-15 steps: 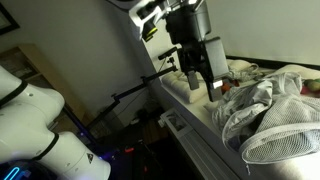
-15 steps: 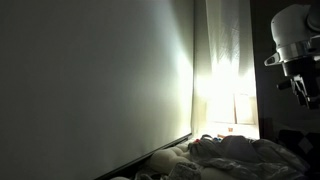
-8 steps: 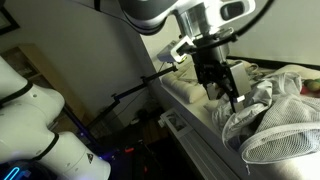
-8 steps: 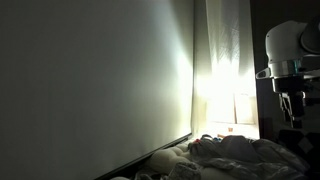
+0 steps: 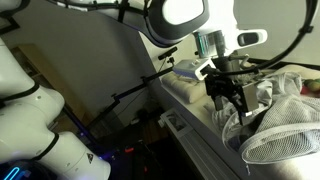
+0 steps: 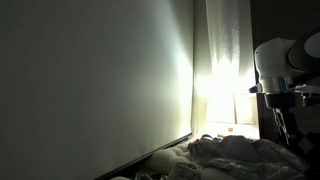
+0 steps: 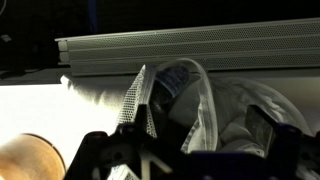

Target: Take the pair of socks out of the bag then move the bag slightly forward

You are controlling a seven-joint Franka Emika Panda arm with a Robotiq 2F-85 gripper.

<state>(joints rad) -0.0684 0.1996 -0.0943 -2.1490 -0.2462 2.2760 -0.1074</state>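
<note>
Bag [image 5: 283, 138] lying beneath wide-open, empty gripper [image 5: 232, 108] in an exterior view; interior through its mouth shown best in wrist view.

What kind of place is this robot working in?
Probably a home, maybe a bedroom or laundry corner: a mesh laundry bag lies among rumpled cloths, and a curtain glows with backlight.

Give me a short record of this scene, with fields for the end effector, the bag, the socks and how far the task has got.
end effector: open, fingers spread, poised just above the bag
bag: white mesh, lying crumpled, with its hoop rim at the near end
socks: a dark bundle inside the bag's mouth in the wrist view, probably the pair
progress: nothing gripped; socks not yet taken out
</note>
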